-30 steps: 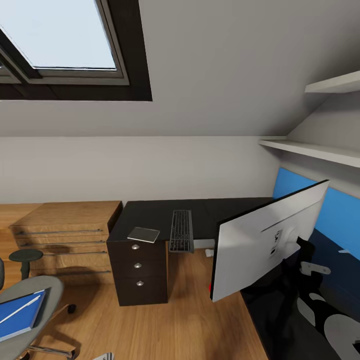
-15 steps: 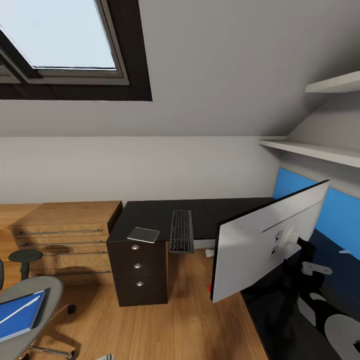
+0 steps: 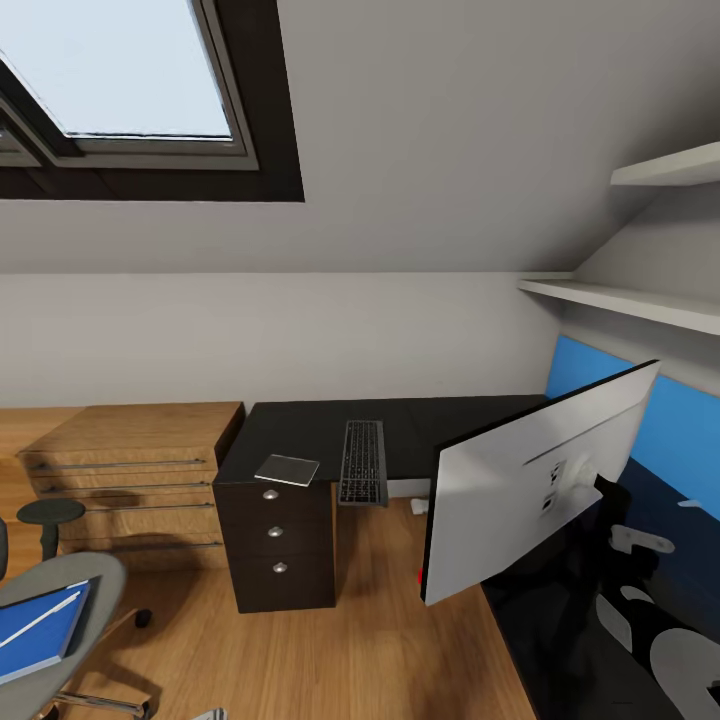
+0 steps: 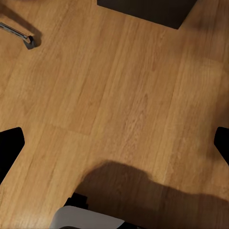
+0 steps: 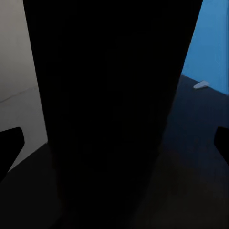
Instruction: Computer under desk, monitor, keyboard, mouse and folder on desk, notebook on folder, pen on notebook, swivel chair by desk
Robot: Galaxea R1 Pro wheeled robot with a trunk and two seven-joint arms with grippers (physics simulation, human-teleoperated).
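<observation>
On the right wing of the black desk (image 3: 300,425) the monitor (image 3: 530,490) stands tilted, its pale back towards me and a red dot at its low corner. The keyboard (image 3: 363,462) lies on the far wing, overhanging the front edge. Left of it rests the notebook (image 3: 287,469), above the drawer unit (image 3: 280,545). The blue folder (image 3: 35,630), crossed by a thin white line, lies on the swivel chair (image 3: 100,580). My right gripper (image 5: 114,143) is open, with the monitor's black stand (image 5: 114,95) looming between its fingers. My left gripper (image 4: 114,148) hangs open over bare floor.
A low light-wood cabinet (image 3: 130,450) and the swivel chair's dark armrest (image 3: 50,515) stand left of the desk. Wall shelves (image 3: 630,300) hang above the blue back panel (image 3: 680,420). A chair castor (image 4: 28,42) and the drawer unit's base (image 4: 148,9) lie ahead of the left gripper.
A white part of my right arm behind the monitor has shifted slightly to the right. The chair has not moved. The monitor, keyboard and notebook stay put.
</observation>
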